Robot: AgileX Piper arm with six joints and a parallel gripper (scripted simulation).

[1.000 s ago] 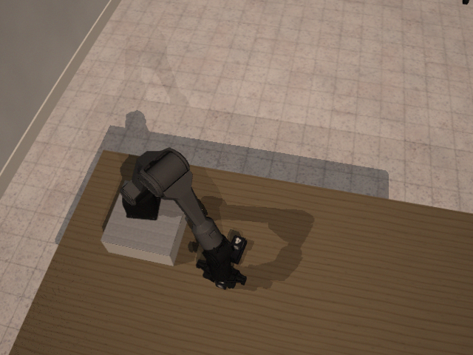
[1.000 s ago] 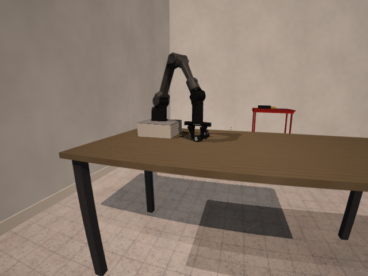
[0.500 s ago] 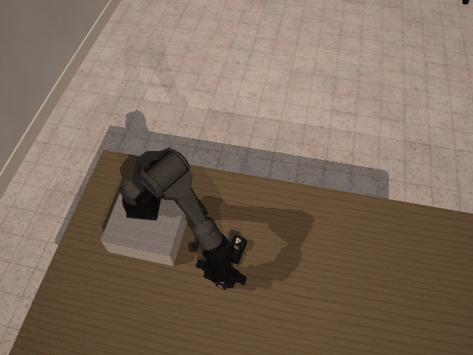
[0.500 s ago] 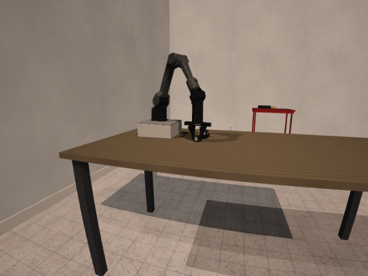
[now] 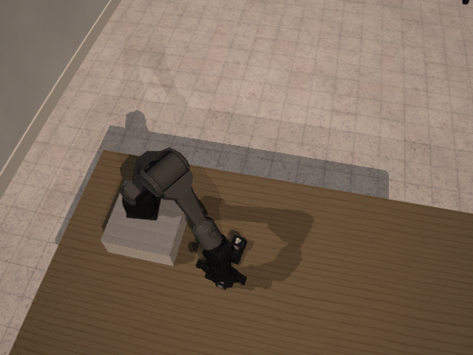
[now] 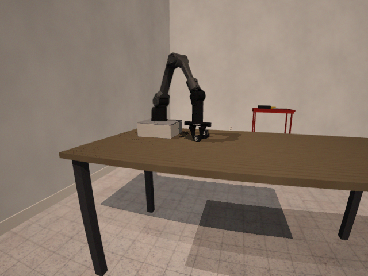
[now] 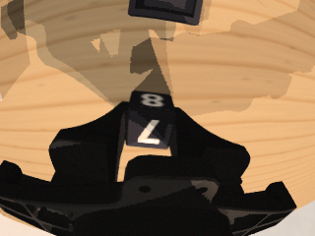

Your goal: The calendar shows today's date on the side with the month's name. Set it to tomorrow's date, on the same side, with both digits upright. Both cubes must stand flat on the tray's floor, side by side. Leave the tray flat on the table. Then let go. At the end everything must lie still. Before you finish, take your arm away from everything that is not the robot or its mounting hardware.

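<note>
My gripper (image 7: 149, 115) points straight down at the table and is shut on a black number cube (image 7: 150, 124). In the wrist view the cube shows a 7 toward the camera and an 8 on the face beyond it. In the exterior view the same cube (image 6: 196, 138) shows a 6 and sits low on the table between my fingers (image 6: 197, 134). In the top view the tray (image 5: 236, 246) lies beside my wrist and a white digit shows on a cube in it. The month's name is not visible.
The arm's grey base block (image 5: 143, 233) stands on the table to the left of the gripper. The table's far edge (image 5: 267, 175) runs behind the tray. A red side table (image 6: 272, 114) stands far off by the wall.
</note>
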